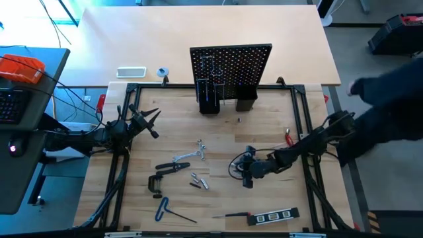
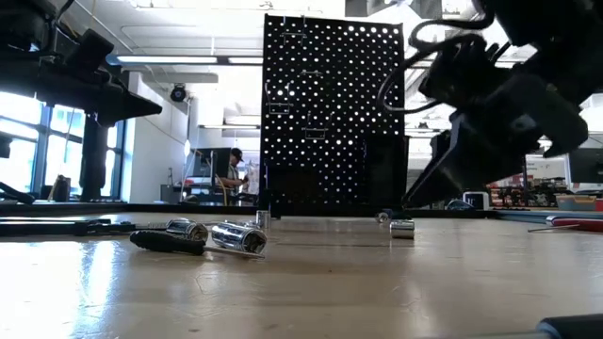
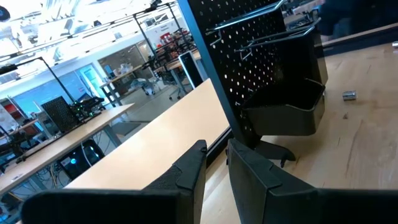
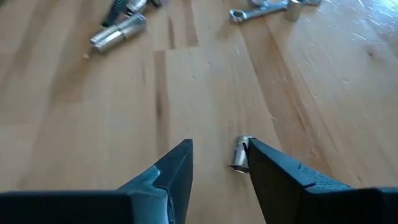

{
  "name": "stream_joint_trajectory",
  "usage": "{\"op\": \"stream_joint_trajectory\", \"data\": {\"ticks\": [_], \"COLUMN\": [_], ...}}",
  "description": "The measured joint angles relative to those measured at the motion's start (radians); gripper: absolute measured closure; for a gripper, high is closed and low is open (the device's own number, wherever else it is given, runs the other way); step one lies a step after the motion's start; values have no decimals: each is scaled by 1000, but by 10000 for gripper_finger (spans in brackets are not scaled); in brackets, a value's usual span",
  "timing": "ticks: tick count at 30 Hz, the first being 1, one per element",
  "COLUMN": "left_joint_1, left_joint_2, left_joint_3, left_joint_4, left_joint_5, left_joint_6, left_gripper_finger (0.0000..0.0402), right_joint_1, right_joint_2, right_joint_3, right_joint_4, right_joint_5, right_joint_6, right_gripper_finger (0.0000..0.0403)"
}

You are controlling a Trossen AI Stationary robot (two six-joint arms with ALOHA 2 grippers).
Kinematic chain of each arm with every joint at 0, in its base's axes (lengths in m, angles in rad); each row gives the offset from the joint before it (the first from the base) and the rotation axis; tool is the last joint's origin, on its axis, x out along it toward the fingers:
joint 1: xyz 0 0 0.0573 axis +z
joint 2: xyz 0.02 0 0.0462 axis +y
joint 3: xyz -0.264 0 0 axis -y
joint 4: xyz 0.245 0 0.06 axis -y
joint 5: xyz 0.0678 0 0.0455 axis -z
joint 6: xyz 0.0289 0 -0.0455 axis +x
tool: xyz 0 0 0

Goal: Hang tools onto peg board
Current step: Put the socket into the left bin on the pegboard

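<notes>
1. Near the table's middle, the right gripper [image 1: 246, 177] is hovering with fingers parted beside a small silver socket [image 4: 240, 154].
2. Left gripper [image 1: 152, 122] is waiting open at left.
3. Upright black perforated peg board [image 1: 231, 64] is standing at the far edge, silver wrenches [image 1: 187, 157] lying loose.

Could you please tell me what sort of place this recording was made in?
Most likely a robotics lab or workshop. A wooden table carries a black peg board and scattered hand tools like pliers, and the room behind shows long workbenches and equipment under bright ceiling lights.
</notes>
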Motion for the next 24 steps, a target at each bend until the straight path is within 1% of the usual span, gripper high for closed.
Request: {"op": "stream_joint_trajectory", "data": {"ticks": [11, 13, 16, 20, 24], "left_joint_1": [0, 0, 0, 0, 0], "left_joint_2": [0, 0, 0, 0, 0], "left_joint_3": [0, 0, 0, 0, 0], "left_joint_4": [0, 0, 0, 0, 0], "left_joint_5": [0, 0, 0, 0, 0], "left_joint_6": [0, 0, 0, 0, 0], "left_gripper_finger": [342, 342, 342, 342, 342], "right_joint_1": [-41, -47, -50, -51, -52], "right_joint_2": [104, 117, 131, 133, 133], "right_joint_3": [0, 0, 2, 2, 2], "right_joint_4": [68, 82, 89, 86, 86], "right_joint_5": [12, 19, 19, 18, 17], "right_joint_6": [-10, -5, -2, -8, -11], "right_gripper_finger": [256, 262, 289, 351, 353]}}
